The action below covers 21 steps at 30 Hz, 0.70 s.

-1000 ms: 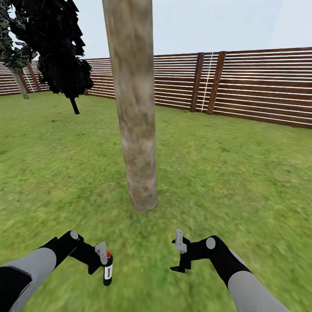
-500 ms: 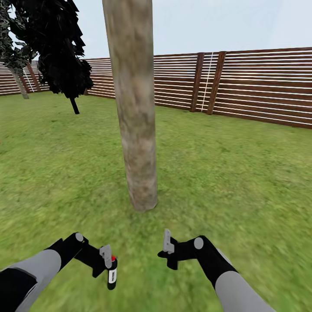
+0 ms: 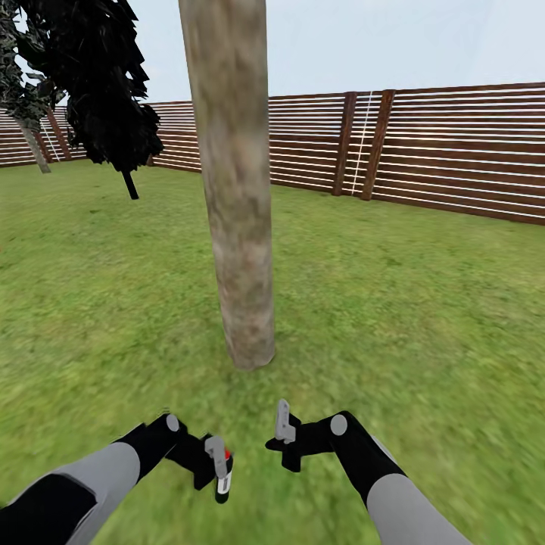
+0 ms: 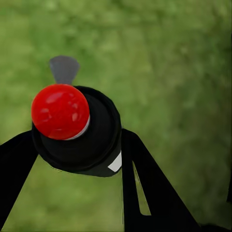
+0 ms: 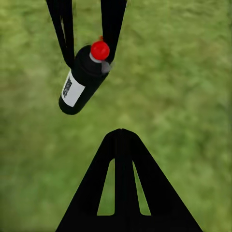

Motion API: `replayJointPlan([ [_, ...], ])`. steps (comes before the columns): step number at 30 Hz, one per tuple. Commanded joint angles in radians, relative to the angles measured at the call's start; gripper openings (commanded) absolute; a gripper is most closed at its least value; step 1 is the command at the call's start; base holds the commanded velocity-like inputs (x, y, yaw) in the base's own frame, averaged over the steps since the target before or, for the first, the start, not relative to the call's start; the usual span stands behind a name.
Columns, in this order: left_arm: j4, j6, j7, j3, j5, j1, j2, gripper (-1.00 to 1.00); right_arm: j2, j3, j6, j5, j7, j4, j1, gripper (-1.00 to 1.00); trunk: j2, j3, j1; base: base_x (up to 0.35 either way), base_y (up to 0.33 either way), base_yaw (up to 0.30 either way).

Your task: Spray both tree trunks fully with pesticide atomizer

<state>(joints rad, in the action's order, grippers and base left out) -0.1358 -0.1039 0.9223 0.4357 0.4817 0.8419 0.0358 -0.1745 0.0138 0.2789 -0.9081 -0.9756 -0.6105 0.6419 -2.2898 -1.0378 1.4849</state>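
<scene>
two claws hang low over the grass (image 3: 424,318) in front of us. our left claw (image 3: 219,468) pinches the atomizer (image 3: 224,478), a black can with a red cap and a white label; the left wrist view shows its fingers (image 4: 145,183) closed on the can's sides (image 4: 92,140). our right claw (image 3: 282,433) holds nothing, and in the right wrist view its fingers (image 5: 122,193) look pressed together, aimed at the atomizer (image 5: 82,79). the trunk (image 3: 235,182) stands just ahead, well apart from both claws. we see no pale specks on its bark, so we judge the spraying not yet begun.

what could go wrong: the can hangs tilted from a side pinch, so a bump from the right claw, now just beside it, could twist it loose and drop it. the nozzle also seems to point off to the side; if we spray from here, the mist would likely miss the bark.

compared with a second ago, both claws have drawn inward toward each other, and the atomizer has shifted toward the centre with the left arm. the trunk and fence (image 3: 454,144) sit unchanged.
</scene>
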Motion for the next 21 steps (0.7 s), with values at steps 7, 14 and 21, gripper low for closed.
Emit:
replayJointPlan([
  [7,0.001,-0.089,-0.011,-0.003,-0.004,-0.012,-0.036,-1.00,0.000,0.000,0.000,0.000,0.000,0.000,-0.001,-1.00,0.000,0.000,0.000,0.000,0.000,0.000],
  [14,-0.001,-0.105,-0.014,-0.004,-0.007,-0.012,-0.077,-1.00,0.000,0.000,0.000,0.000,0.000,0.000,-0.001,-1.00,0.000,0.000,0.000,0.000,0.000,0.000],
  [21,-0.001,-0.128,-0.014,-0.013,-0.012,-0.012,-0.083,-1.00,0.000,0.000,0.000,0.000,0.000,0.000,0.000,-1.00,0.000,0.000,0.000,0.000,0.000,0.000],
])
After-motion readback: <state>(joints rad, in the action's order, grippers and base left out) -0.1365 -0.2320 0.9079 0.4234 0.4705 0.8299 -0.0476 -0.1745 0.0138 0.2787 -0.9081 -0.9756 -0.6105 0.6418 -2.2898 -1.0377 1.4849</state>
